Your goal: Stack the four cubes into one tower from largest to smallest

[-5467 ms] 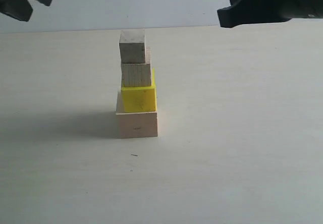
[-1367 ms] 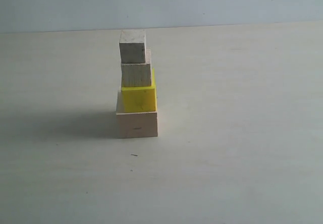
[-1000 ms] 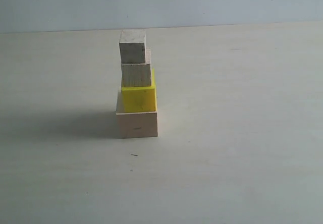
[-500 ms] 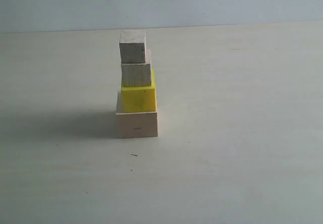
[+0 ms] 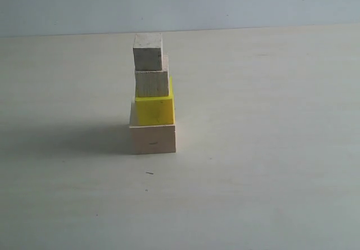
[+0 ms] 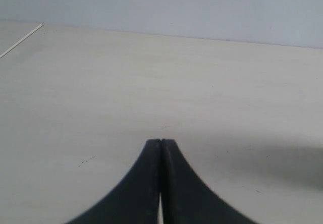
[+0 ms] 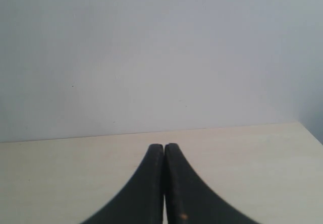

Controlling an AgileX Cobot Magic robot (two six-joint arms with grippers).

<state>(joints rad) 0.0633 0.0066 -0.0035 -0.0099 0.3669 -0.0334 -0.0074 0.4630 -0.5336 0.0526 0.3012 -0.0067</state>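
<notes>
Wood-and-yellow tower [image 5: 153, 106], tiers slightly offset — any jolt to table [image 5: 270, 160] may topple it; left gripper [image 6: 160, 143], right gripper [image 7: 164, 146] closed, empty.

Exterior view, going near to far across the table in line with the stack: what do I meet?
First the small dark speck → tower of four cubes → table's far edge → wall.
</notes>
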